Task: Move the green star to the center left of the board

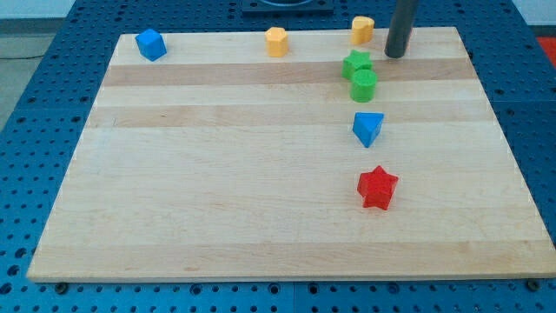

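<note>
Eight small matte blocks are sitting on the pale, striped-grain wooden desk point(217, 200).

- Green, two: green star point(355, 63), upper right of centre, touching green cylinder point(364, 85).
- Blue, two: blue block point(150, 44); blue wedge point(367, 128).
- Yellow, two: yellow block point(276, 42); second yellow block point(362, 29).
- Red, two: red star point(377, 188); red block, mostly hidden behind my tip.

My tip point(396, 54), a plain rod, is standing just right of the green star, holding nothing.

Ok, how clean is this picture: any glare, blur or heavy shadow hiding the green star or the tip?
Camera view: light is even and soft, no glare on the board; the green star is sharp and touches the green cylinder; the red star casts only a faint shadow; my tip, at the star's upper right, looks slightly soft but unhidden.
</note>
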{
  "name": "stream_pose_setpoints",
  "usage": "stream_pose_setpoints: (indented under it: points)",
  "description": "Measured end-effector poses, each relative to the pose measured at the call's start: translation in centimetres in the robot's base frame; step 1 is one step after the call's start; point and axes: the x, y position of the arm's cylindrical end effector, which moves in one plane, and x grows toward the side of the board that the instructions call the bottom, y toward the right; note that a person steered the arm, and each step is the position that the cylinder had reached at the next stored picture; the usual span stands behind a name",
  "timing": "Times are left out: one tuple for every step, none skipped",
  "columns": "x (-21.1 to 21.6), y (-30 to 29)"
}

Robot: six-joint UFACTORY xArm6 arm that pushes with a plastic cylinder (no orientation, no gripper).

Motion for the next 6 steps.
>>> stream_pose_setpoints:
  points:
    - [1.5, 0.0]
    - [1.5, -1.2]
    - [1.5, -4.2]
    - [2.1, -5.9]
    - [4.1, -7.3]
    - [5.7, -9.9]
